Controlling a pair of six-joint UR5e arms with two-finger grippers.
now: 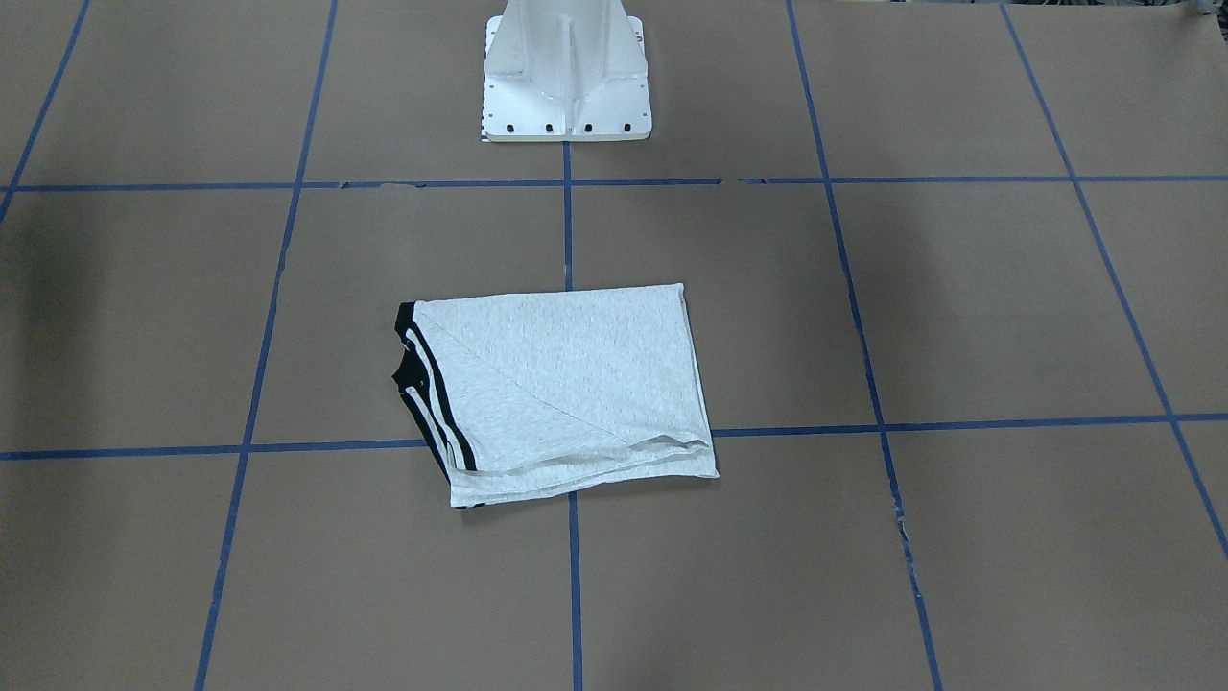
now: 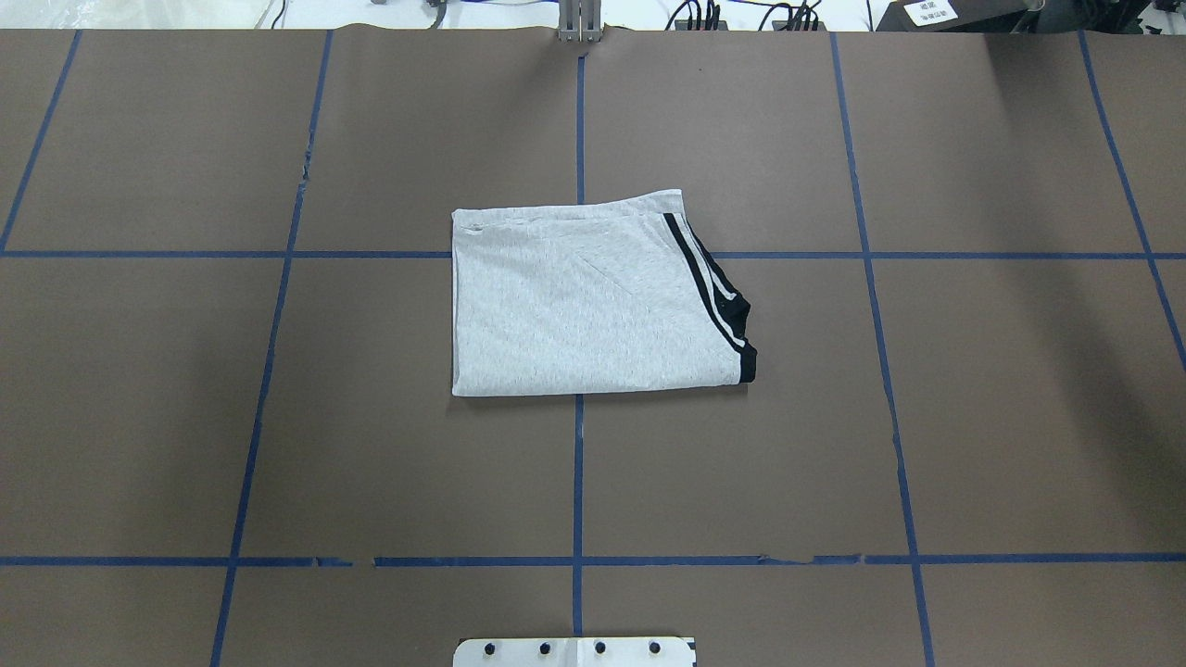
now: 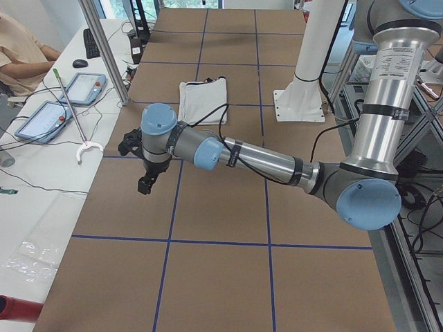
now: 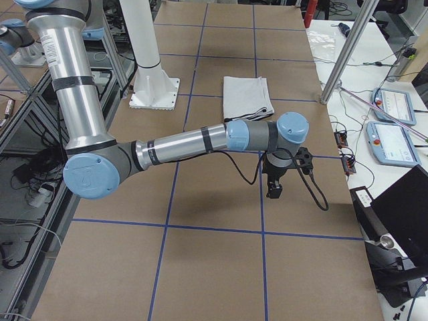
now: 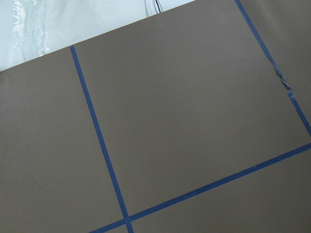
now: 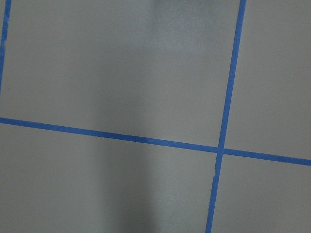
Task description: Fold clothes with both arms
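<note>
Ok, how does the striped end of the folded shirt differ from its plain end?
On the shirt, the striped end carries black and white bands; the plain end is all grey. The striped end runs slanted with a jutting corner; the plain end is a straight edge. Both lie flat on the table.

The T-shirt (image 2: 584, 306) lies on the table (image 2: 185, 417) before the pedestal (image 1: 566, 77) — left gripper (image 3: 263, 160), right gripper open and away from it.

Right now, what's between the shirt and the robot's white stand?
Just brown table and blue tape between the T-shirt and the white stand, seen in the overhead view.
</note>
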